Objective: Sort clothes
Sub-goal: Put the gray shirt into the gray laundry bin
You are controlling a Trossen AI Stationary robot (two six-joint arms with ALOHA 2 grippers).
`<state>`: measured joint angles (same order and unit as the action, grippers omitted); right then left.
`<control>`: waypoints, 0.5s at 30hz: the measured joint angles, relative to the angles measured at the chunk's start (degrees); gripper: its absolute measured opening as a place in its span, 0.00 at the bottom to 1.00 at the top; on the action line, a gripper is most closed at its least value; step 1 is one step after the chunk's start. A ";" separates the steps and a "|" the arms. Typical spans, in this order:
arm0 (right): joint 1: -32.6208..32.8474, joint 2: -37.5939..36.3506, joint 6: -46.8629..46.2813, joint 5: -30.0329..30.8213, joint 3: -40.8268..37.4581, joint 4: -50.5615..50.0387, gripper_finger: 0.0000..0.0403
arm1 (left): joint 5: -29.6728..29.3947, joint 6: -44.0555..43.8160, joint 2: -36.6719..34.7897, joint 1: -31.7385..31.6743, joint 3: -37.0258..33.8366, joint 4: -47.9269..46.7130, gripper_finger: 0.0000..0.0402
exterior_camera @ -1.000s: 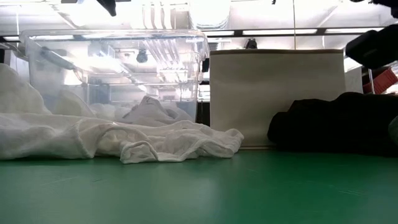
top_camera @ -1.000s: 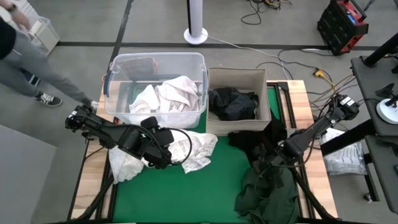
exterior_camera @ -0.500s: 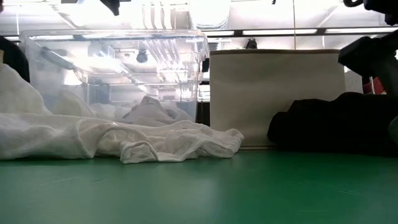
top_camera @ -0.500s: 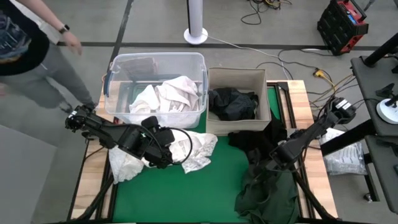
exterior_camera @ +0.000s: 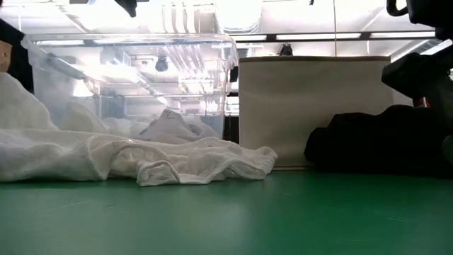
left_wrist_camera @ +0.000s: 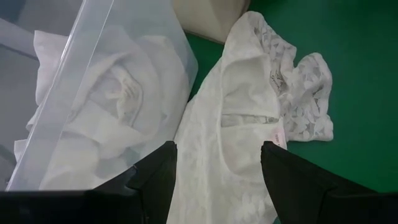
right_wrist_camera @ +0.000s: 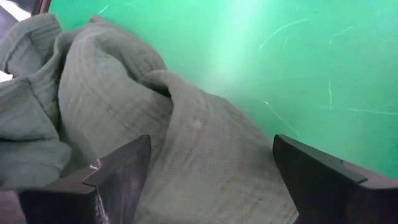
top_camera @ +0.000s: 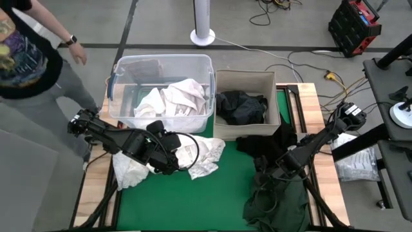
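The desk (top_camera: 193, 206) is covered by a green mat (top_camera: 199, 196), with 2 containers along its far edge: a clear plastic bin (top_camera: 161, 64) on the left holding white clothes (top_camera: 172, 100), and just beside it a beige fabric box (top_camera: 270, 96) holding dark clothes (top_camera: 241, 106). On the mat, a dark green garment (top_camera: 277, 203) lies crumpled at the near right, a black garment (top_camera: 267, 145) lies in front of the beige box, and a white lace garment (top_camera: 203, 154) is spread in front of the clear bin, with more white cloth (top_camera: 129, 171) at the mat's left edge. The left arm reaches across the near left of the desk, and its left pincer (left_wrist_camera: 217, 171) hangs with fingers parted over the white lace garment, gripping nothing, next to the bin wall. The right arm slants in from the right edge, and its right pincer (right_wrist_camera: 211, 165) is spread wide directly above the dark green garment, with nothing between its fingers (right_wrist_camera: 124, 174). A person (top_camera: 29, 55) stands on the floor beyond the desk's far left corner.
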<state>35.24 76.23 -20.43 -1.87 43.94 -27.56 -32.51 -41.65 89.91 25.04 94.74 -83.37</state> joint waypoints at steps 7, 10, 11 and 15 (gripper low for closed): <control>0.00 1.03 0.49 0.02 -0.11 -0.06 0.81 | 0.00 0.00 0.00 0.00 0.00 0.32 0.52; 0.00 2.08 1.31 0.02 -0.12 -0.04 0.81 | 0.00 0.00 0.00 -0.01 0.00 0.39 0.52; 0.00 2.52 1.75 0.02 -0.13 0.01 0.81 | 0.00 0.00 0.00 0.00 0.00 0.42 0.52; 0.00 4.84 1.87 0.02 -0.20 0.03 0.80 | 0.02 0.00 0.00 0.00 0.00 0.49 0.52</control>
<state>35.24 81.07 -18.56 -1.85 43.75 -27.53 -32.49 -41.65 89.91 25.04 94.74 -82.89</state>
